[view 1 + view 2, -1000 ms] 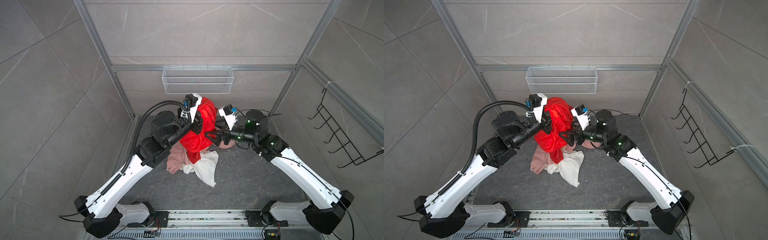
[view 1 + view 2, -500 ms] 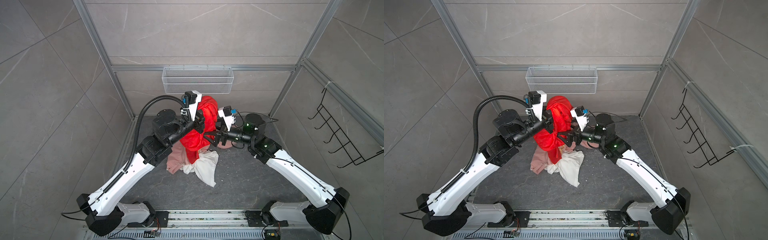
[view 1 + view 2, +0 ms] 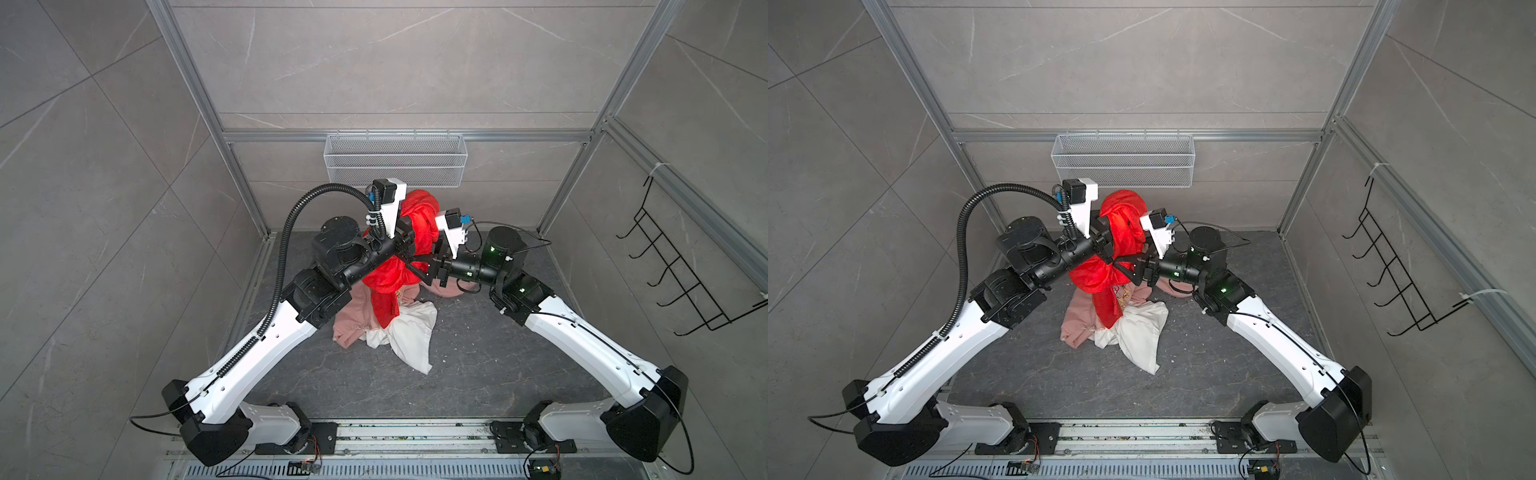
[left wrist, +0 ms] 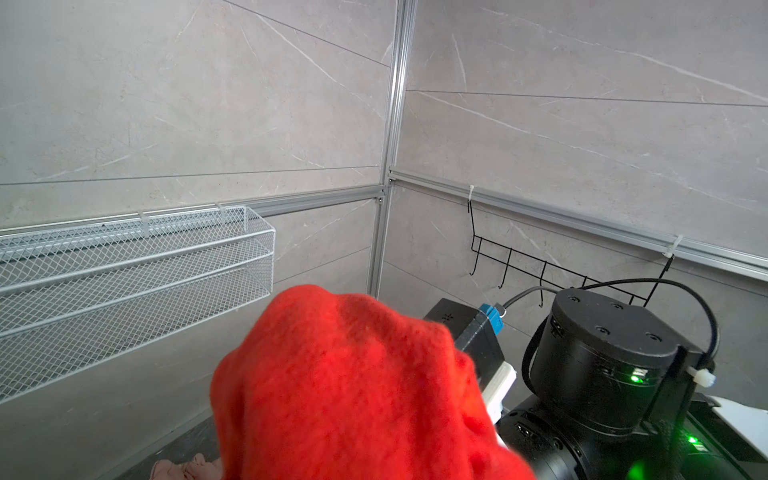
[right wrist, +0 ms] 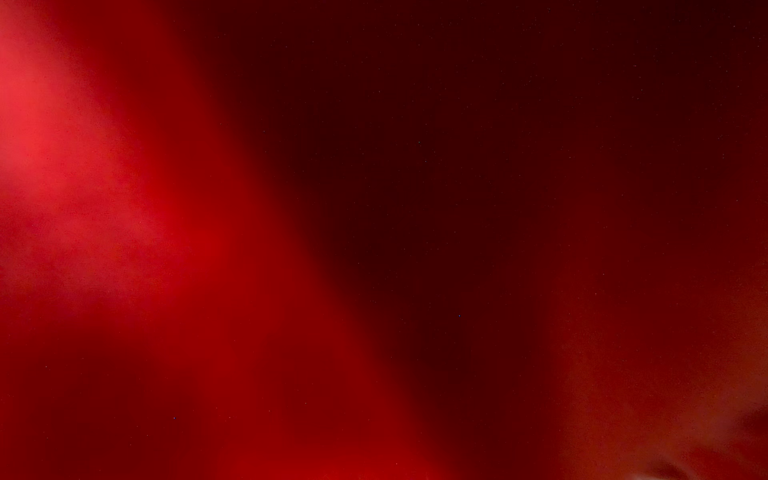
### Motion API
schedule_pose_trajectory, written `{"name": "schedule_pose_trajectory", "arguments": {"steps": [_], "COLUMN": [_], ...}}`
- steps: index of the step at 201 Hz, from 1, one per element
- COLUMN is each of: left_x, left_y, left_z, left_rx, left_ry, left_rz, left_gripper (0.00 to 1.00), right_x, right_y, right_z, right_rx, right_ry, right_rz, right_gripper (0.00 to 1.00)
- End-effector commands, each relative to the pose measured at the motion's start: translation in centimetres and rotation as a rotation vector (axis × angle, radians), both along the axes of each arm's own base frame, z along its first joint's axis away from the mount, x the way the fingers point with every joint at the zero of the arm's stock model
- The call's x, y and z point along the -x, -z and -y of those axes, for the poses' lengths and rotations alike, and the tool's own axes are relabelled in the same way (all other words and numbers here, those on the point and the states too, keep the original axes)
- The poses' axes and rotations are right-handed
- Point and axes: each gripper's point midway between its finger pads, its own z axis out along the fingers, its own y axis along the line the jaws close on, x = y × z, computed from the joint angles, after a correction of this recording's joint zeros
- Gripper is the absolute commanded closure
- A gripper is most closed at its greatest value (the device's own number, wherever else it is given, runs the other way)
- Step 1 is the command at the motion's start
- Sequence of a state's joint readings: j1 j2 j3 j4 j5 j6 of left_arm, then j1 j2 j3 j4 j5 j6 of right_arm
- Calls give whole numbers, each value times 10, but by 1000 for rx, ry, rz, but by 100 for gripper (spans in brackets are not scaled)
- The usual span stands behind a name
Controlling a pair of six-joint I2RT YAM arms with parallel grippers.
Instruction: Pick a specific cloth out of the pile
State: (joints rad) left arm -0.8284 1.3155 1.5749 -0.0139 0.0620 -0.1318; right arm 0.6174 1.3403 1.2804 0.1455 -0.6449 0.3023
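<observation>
Left arm [image 3: 270, 332]: base at 7 o'clock in both top views, forearm raised, reaching toward 1 o'clock.
Left gripper [image 3: 406, 245]: near centre, held high, clamped tight on cloth [image 3: 417, 208]; fingers mostly buried in folds.
Right arm [image 3: 582, 345]: base at 5 o'clock, elbow bent, wrist level, aimed at 9 o'clock.
Right gripper [image 3: 412, 267]: jaws parted, tips against cloth, just beside left gripper at its 5 o'clock.
Right wrist view: all red blur.
</observation>
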Motion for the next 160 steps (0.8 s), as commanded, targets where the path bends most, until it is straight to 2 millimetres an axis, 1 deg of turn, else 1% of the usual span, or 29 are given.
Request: {"name": "schedule_pose_trajectory", "arguments": {"steps": [1,40,67,70,94,98,110,127,140,152,160], "left_x": [14,15,17,17,18,18,19,20,22,23,24], "left_y": [-43,-42,-40,-40,-40,-39,-37,-35,-34,-34,-34], "left_z": [-8,-12,-14,-14,-17,-17,-18,-20,-21,-22,-23], "left_rx": [123,122,120,120,114,111,104,93,84,80,77], "left_ry": [36,27,24,24,18,18,14,11,12,11,13], "left_rz": [79,79,77,78,82,81,85,91,95,100,105], "left_gripper": [100,100,100,100,99,97,83,57,39,26,20], "right_x": [5,7,7,6,7,8,8,8,8,8,8], "right_y": [-7,-8,-11,-11,-17,-18,-21,-22,-23,-23,-24], "right_z": [-2,1,4,5,12,14,22,36,50,64,73], "right_rx": [-31,-20,-6,-5,21,28,57,107,147,184,206], "right_ry": [-31,-16,2,6,43,54,88,150,212,268,308], "right_rz": [22,18,7,6,0,-2,-9,-31,-47,-69,-84], "right_gripper": [39,62,75,77,88,90,93,98,100,100,100]}}
